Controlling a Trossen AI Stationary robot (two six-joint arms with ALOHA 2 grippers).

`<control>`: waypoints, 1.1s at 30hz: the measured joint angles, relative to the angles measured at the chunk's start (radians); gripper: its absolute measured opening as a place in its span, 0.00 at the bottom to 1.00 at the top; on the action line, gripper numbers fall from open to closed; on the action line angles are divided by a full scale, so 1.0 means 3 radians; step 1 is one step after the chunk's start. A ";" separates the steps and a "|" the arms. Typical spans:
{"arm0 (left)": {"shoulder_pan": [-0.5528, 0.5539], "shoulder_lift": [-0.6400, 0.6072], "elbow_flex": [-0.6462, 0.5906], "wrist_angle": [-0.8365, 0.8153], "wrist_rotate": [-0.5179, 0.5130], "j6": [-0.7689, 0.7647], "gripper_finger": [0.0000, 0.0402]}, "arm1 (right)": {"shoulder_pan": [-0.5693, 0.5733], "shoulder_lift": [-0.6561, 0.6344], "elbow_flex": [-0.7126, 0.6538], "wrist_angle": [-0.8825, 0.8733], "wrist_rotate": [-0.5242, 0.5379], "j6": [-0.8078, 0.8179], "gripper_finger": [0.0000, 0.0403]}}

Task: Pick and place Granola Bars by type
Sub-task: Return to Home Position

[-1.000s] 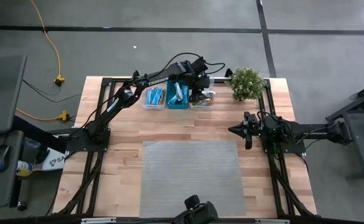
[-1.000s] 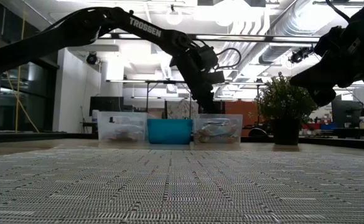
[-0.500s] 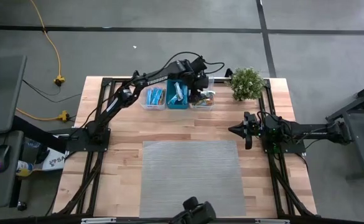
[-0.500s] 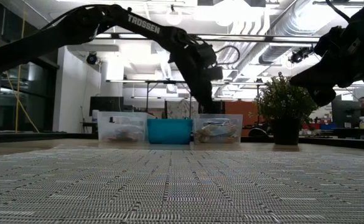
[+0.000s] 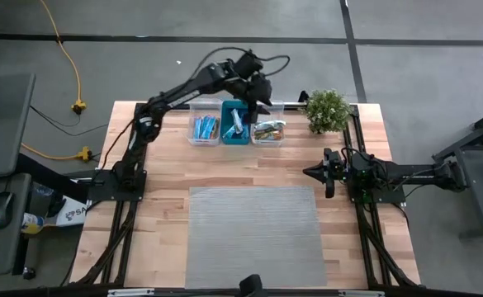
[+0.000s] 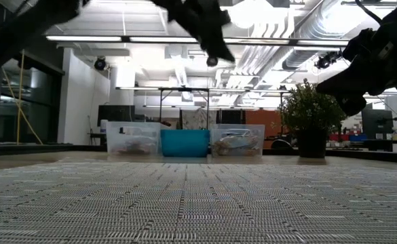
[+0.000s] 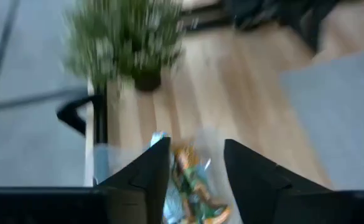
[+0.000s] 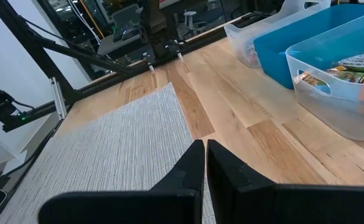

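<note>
Legible text: none. Granola bars (image 8: 362,74) in clear bin (image 8: 331,112): wrapper print present, too small to read. White label (image 5: 69,213) off the table's left edge, high view: letters not decipherable.

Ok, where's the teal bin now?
High view: the teal bin sits at the far edge of the table, between the left clear bin and the right clear bin, left of the potted plant.

2 clear bins (image 6: 133,133), 1 teal bin (image 6: 184,144), 1 plant (image 5: 327,110), 1 mat (image 5: 253,235), 2 arms (image 5: 402,175); granola bars (image 8: 346,73) uncountable.
</note>
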 joint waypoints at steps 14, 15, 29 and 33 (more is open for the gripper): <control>-0.0151 -0.1267 0.0000 -0.0049 0.0248 -0.0090 0.02 | 0.0000 0.0001 0.0000 0.0000 0.0001 0.0000 0.00; -0.0171 -0.1352 0.0000 -0.0084 0.0178 -0.0089 0.02 | 0.0000 0.0001 0.0000 0.0000 0.0000 0.0000 0.00; -0.0553 -0.2742 -0.0400 -0.0541 -0.1206 -0.0230 0.00 | 0.0000 0.0000 0.0000 0.0000 0.0000 -0.0001 0.00; -0.0665 -0.3262 -0.0913 -0.0485 -0.1414 -0.0440 0.00 | 0.0000 0.0001 0.0000 0.0000 0.0001 0.0000 0.00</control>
